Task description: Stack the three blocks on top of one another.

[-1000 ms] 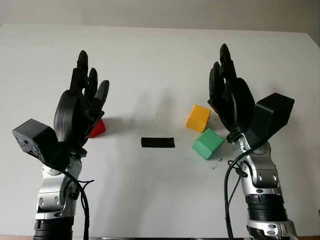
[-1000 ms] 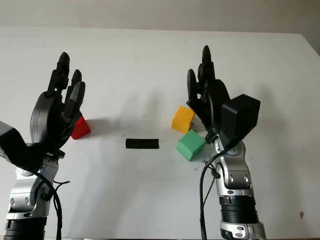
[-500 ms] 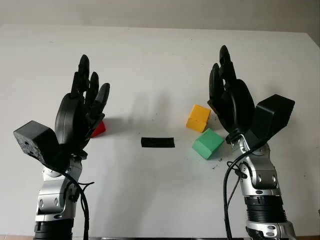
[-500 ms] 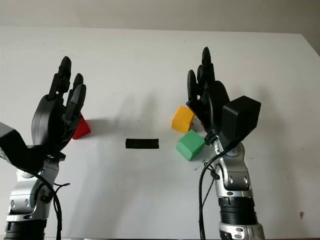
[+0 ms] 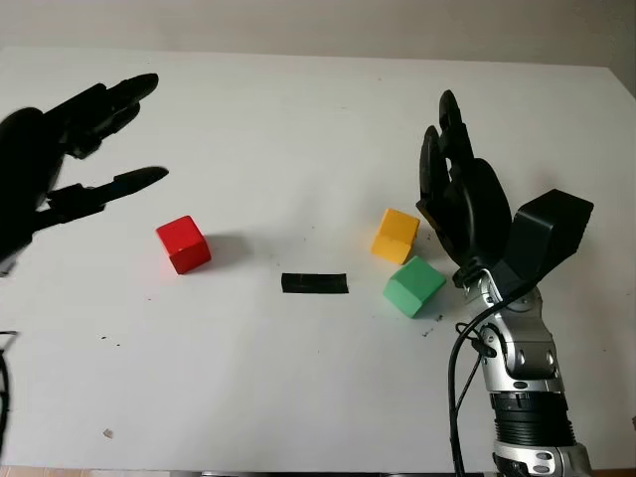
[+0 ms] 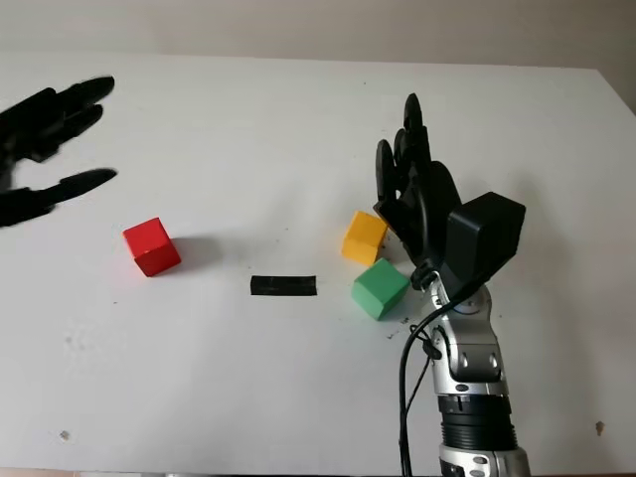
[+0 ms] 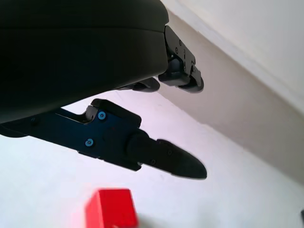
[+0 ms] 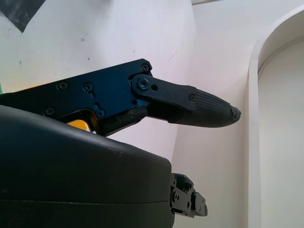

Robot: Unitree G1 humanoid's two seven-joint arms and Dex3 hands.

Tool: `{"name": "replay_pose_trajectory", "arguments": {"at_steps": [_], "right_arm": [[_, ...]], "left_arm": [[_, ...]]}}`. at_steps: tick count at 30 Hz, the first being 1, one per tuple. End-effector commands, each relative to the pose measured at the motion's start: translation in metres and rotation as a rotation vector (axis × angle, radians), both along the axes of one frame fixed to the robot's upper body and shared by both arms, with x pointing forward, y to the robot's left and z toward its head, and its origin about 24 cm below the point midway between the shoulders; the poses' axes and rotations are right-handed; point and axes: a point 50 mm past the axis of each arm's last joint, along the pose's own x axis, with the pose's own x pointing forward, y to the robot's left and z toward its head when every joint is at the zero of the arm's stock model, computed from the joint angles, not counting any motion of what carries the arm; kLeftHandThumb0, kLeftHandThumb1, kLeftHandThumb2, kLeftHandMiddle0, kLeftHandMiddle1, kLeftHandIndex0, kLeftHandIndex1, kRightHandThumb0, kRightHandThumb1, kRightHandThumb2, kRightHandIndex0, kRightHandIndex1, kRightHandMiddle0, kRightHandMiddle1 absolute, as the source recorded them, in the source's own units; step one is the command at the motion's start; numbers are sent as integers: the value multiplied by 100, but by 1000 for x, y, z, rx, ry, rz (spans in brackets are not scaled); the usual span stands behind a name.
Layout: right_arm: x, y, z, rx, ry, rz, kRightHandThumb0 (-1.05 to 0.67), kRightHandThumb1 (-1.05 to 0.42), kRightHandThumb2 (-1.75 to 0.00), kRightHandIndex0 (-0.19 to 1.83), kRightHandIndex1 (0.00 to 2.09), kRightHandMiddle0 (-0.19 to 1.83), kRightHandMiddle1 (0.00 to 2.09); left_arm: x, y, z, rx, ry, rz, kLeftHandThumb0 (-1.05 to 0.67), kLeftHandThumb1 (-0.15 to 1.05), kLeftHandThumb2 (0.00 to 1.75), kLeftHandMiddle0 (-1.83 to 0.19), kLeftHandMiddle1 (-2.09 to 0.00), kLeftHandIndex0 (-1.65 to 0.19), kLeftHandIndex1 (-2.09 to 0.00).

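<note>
Red block (image 5: pixel 183 243) sits alone on the white table (image 5: pixel 298 109), below and right of the open left hand (image 5: pixel 60 149); yellow block (image 5: pixel 395 235) and green block (image 5: pixel 413 286) probably touch, just beside the open right hand (image 5: pixel 462 194)

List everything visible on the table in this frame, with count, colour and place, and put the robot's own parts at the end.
red block: 1, red, on the table's left side, standing alone.
yellow block: 1, yellow, right of centre, just beyond the green one.
green block: 1, green, right of centre, nearest the robot of the pair, close beside the yellow block.
tape strip: 1, black, flat on the table between the red block and the other two.
table: 1, white, under everything.
left hand: 1, black, open, raised at the far left above the table, up and left of the red block.
right hand: 1, black, open, upright just right of the yellow and green blocks.
</note>
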Motion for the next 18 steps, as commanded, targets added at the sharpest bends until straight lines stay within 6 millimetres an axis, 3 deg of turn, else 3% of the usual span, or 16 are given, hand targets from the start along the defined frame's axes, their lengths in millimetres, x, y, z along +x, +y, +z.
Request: {"name": "replay_pose_trajectory", "arguments": {"at_steps": [1, 6, 13, 18], "right_arm": [[-1, -2, 2, 0, -15, -5, -72, -105, -66, -19, 0, -19, 0], [0, -2, 3, 2, -13, -9, -73, -105, -65, -19, 0, -19, 0], [1, -1, 3, -3, -15, 2, -72, -105, -66, -19, 0, -19, 0], [1, -1, 3, -9, -19, -4, -72, -105, -66, -19, 0, -19, 0]], "left_arm": [[0, -1, 12, 86, 0, -26, -51, 85, 2, -31, -4, -43, -8], [6, -9, 18, 508, 46, -38, -63, 86, 5, -17, -1, -39, -5], [19, -20, -10, 798, 36, -96, -55, 81, 4, -11, -3, -36, -5], [24, -31, -24, 1023, 7, -109, -49, 87, 7, -2, -2, -28, -2]]}}
